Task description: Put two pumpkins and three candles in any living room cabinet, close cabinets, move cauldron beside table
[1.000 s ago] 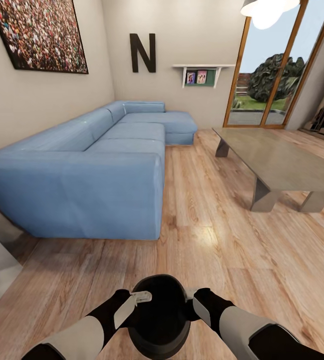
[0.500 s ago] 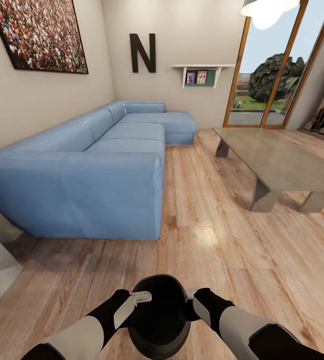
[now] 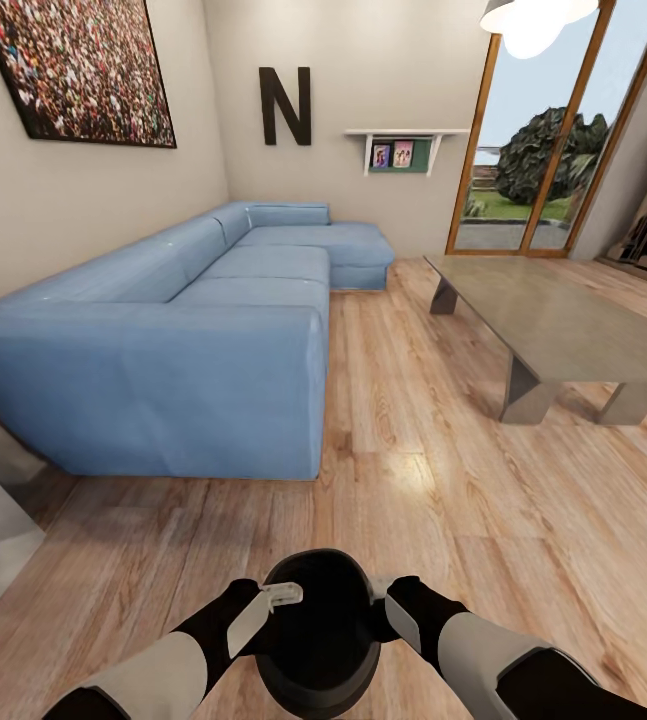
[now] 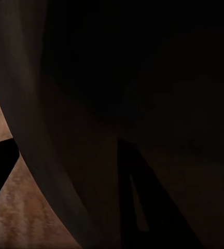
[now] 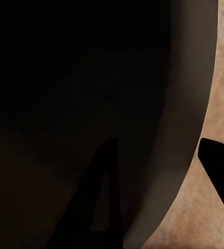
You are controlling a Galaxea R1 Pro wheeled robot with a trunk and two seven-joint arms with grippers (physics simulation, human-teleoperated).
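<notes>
Black and round, the cauldron (image 3: 319, 635) hangs between the two grippers just in front of the robot, above the wooden floor (image 3: 443, 520). The left gripper (image 3: 275, 597) grasps the rim on its own side, one pale finger hooked over the edge into the mouth. The right gripper (image 3: 378, 592) pinches the opposite rim, its fingers mostly hidden by the pot's wall. Seen from the wrists (both views are very dark), each gripper straddles the rim: the left wrist view shows the cauldron's (image 4: 143, 78) dark inside, one finger (image 4: 130, 207) within and the other outside over the floor, and the right wrist view shows the same of the cauldron (image 5: 81, 78) with its finger (image 5: 104, 202) inside.

Beyond the right gripper and off to its outer side, well apart, stands the grey table (image 3: 563, 320). Ahead of the left gripper sits a blue sofa (image 3: 193, 350) against the wall.
</notes>
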